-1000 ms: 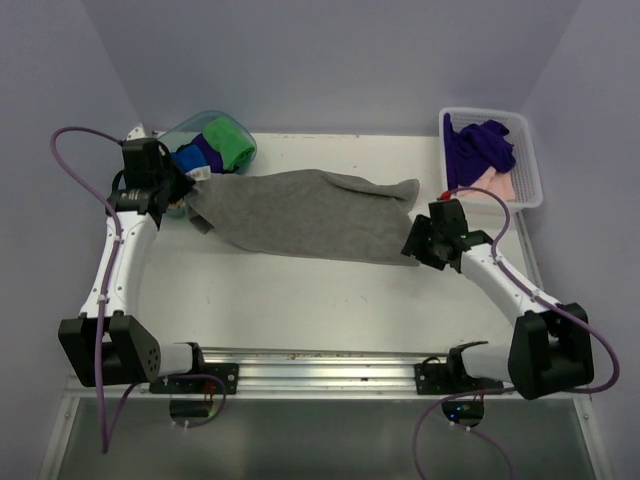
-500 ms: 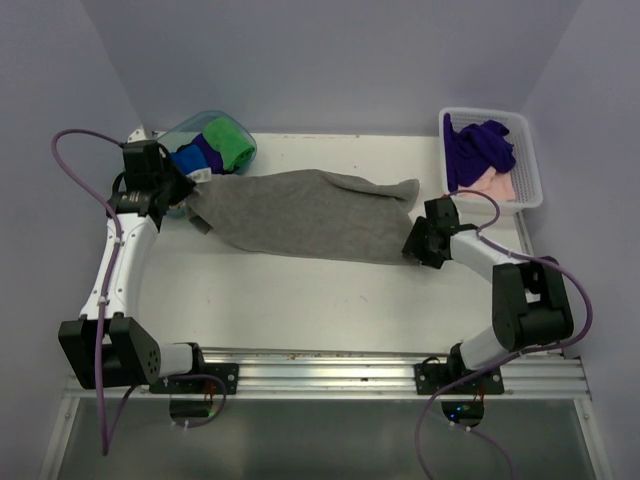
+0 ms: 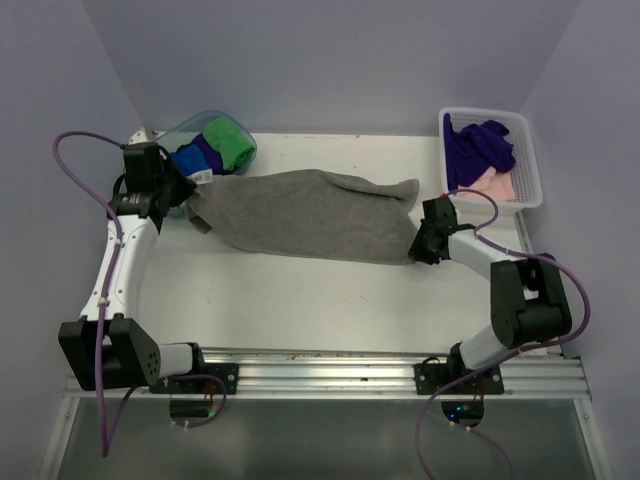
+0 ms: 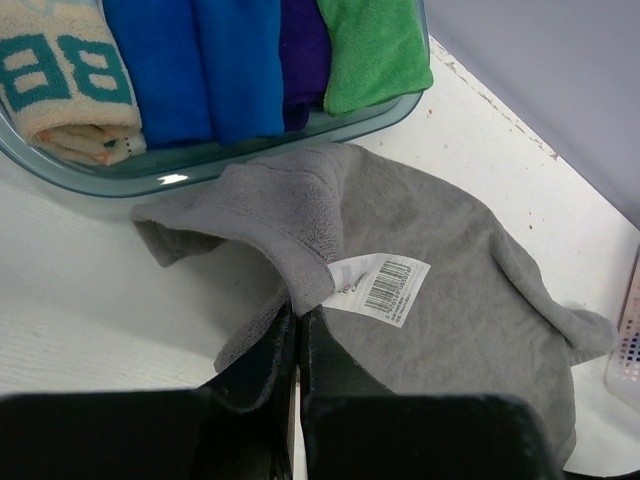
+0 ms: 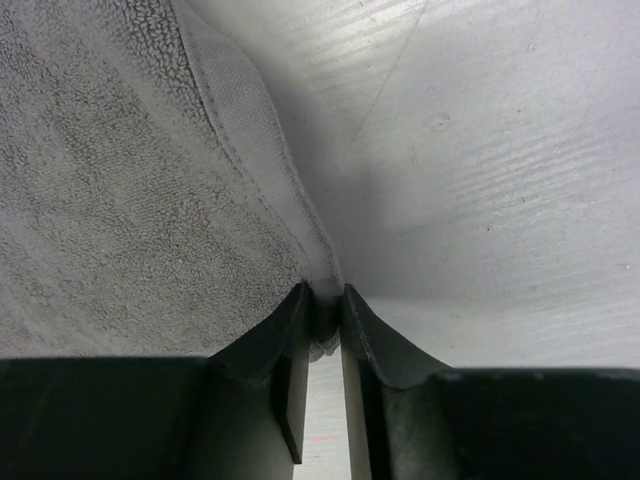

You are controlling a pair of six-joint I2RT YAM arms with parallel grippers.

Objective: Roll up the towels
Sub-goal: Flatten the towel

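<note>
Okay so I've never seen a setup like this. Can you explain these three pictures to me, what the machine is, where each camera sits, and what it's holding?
These are two small robot arms bolted at the near edge of a white table. The wide picture looks down from above and behind them; each close-up comes from a camera on one wrist. A grey terry towel lies spread between the arms. The left fingers are shut on one end of it, and the right fingers pinch the hem at the other end. Back left, a clear plastic tub holds rolled cloths. Back right, a white plastic basket holds a dark purple towel and a pale pink towel, both unrolled.
</note>
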